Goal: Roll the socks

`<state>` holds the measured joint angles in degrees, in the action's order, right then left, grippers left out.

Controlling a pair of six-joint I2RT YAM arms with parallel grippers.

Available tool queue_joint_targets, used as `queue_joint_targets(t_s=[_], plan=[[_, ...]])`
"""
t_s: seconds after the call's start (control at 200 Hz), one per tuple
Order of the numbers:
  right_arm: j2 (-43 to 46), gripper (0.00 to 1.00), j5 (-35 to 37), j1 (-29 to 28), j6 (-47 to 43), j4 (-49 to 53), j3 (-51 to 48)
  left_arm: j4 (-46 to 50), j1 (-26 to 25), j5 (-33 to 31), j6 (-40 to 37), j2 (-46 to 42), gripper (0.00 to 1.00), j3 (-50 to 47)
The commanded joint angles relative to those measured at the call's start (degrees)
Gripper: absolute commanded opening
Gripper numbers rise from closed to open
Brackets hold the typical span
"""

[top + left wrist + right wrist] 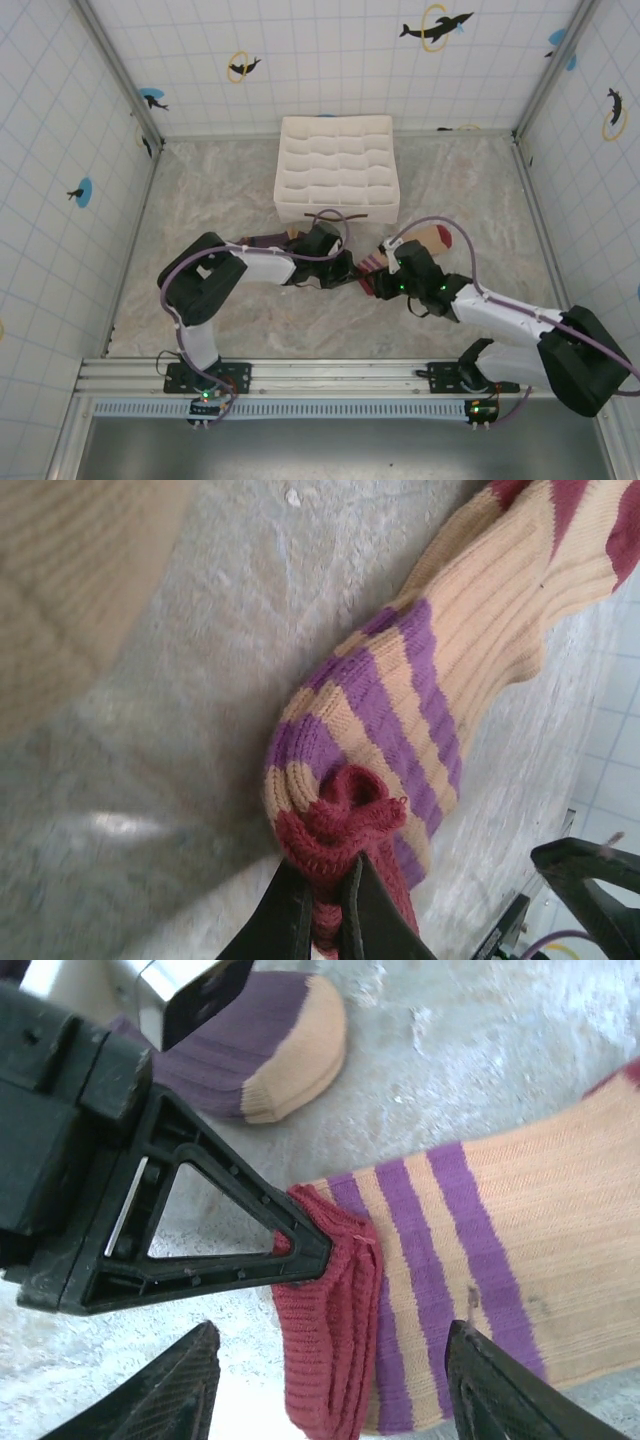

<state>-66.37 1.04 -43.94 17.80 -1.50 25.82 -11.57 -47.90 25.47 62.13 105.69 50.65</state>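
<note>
The beige sock (480,610) lies flat on the table, with purple stripes near its dark red cuff (330,1350). My left gripper (325,880) is shut on that cuff, bunching the edge up. My right gripper (330,1335) hangs open just over the same cuff, one finger on either side, touching nothing. The dark purple sock (280,1050) with its tan toe lies just beyond, partly under the left arm. From above, both grippers meet mid-table: the left gripper (347,268) and the right gripper (378,278), with the beige sock (432,238) stretching away to the right.
A white gridded organiser box (337,165) stands behind the socks near the back wall. Tiled walls enclose the marbled table (220,190) on three sides. The left arm's finger (220,1230) crosses right in front of the right gripper.
</note>
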Motion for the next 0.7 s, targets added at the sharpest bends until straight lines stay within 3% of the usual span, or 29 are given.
queue_joint_targets(t_s=[0.0,0.165,0.43,0.696], plan=[[0.98,0.65,18.03,-6.43,-6.82,1.78,-0.71,5.75,0.35,0.97,1.03,-3.39,0.00,-2.14],[0.46,0.65,31.12,-18.21,-14.61,-3.47,-2.76,6.13,0.79,2.42,0.90,-4.61,0.00,-4.56],[-6.30,0.61,37.30,-29.68,-23.00,-11.15,-3.35,5.77,1.93,4.03,0.20,-6.24,0.00,-6.15],[-15.83,0.55,41.53,-33.23,-25.20,-15.63,-1.67,7.21,2.46,4.93,-0.12,-6.36,0.00,-6.01]])
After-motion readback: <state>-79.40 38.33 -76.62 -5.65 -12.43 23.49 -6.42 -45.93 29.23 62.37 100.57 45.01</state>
